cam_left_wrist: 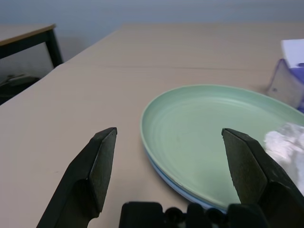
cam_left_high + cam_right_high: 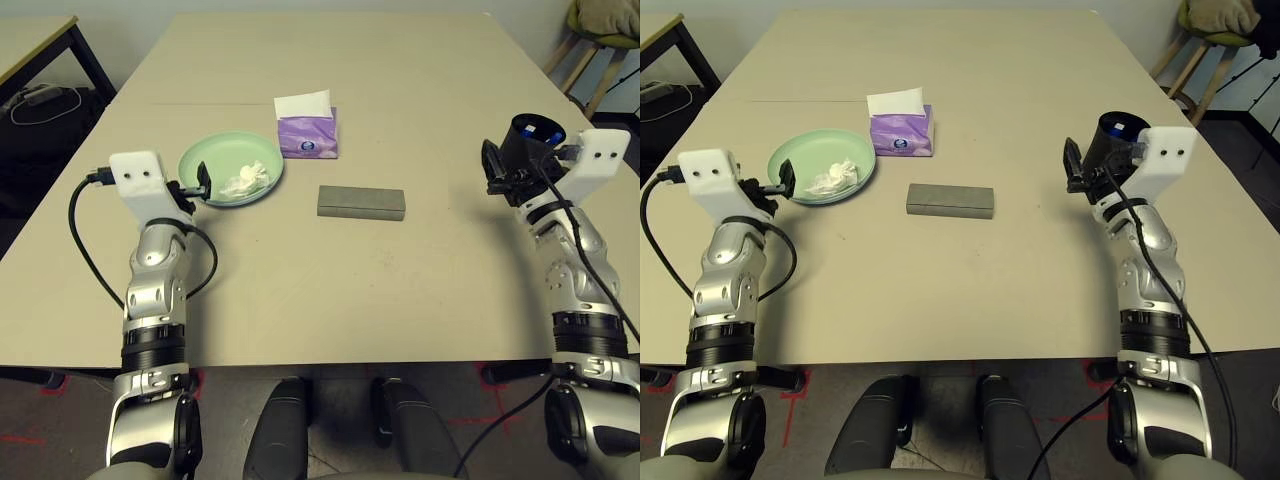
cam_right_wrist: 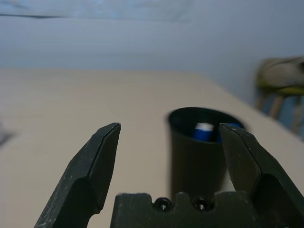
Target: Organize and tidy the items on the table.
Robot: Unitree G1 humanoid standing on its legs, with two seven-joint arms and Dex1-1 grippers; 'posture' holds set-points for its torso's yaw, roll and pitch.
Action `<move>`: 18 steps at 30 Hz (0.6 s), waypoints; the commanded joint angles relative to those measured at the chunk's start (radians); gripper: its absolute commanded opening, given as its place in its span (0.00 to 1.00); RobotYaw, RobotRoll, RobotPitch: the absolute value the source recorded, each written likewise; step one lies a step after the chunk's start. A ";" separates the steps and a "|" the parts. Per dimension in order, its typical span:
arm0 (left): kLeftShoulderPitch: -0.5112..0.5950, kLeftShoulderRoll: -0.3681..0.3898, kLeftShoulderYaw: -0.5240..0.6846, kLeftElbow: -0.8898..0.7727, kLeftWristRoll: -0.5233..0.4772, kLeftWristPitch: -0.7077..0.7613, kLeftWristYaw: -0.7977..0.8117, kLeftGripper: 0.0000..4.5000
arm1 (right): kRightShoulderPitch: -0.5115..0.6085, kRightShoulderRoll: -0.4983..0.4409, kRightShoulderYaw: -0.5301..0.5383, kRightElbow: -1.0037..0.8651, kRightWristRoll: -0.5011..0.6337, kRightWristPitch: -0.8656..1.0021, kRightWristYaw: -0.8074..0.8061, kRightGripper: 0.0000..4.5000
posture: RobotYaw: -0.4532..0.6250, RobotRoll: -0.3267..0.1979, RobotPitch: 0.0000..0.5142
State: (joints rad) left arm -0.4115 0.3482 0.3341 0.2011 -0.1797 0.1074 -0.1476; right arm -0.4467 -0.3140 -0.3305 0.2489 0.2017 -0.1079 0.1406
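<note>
A crumpled white tissue is being carried in the mint green plate, which is lying on the left half of the beige table. In the left wrist view a pale blue rim is being shown just under the green one, so two plates are being seen stacked. Just to the right of the stack and a little farther away, the purple tissue box is standing with a white sheet being pushed up out of its top. The grey glasses case is lying closed, nearer than the box, at the table's middle. Toward the right edge the black cup is standing upright; something blue and white is being held inside it, but what it is cannot be made out, and much of the cup is being hidden behind the right gripper's fingers.

The left gripper is being held roughly level, spread wide and empty, at the near left rim of the plates. The right gripper is being held tilted slightly upward, likewise wide apart and empty, just short of the cup.
</note>
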 commanded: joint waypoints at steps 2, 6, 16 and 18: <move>0.010 0.032 0.003 0.033 -0.027 -0.060 -0.073 1.00 | 0.031 -0.007 -0.015 0.041 0.022 -0.008 0.019 0.99 | 0.54 0.62 0.22; -0.006 0.045 0.002 0.084 -0.038 -0.093 -0.112 1.00 | 0.030 -0.032 -0.028 0.076 0.088 0.034 0.097 0.99 | 0.53 0.62 0.22; -0.009 0.033 -0.005 0.137 -0.052 -0.138 -0.139 1.00 | -0.039 -0.057 -0.017 0.203 0.146 0.070 0.223 0.99 | 0.53 0.62 0.22; -0.008 0.032 -0.004 0.135 -0.053 -0.139 -0.137 1.00 | -0.041 -0.060 -0.017 0.208 0.141 0.067 0.225 0.99 | 0.53 0.62 0.22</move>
State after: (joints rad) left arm -0.4251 0.3844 0.3342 0.3294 -0.2289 -0.0235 -0.2863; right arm -0.4913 -0.3610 -0.3395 0.4380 0.3398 -0.0462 0.3609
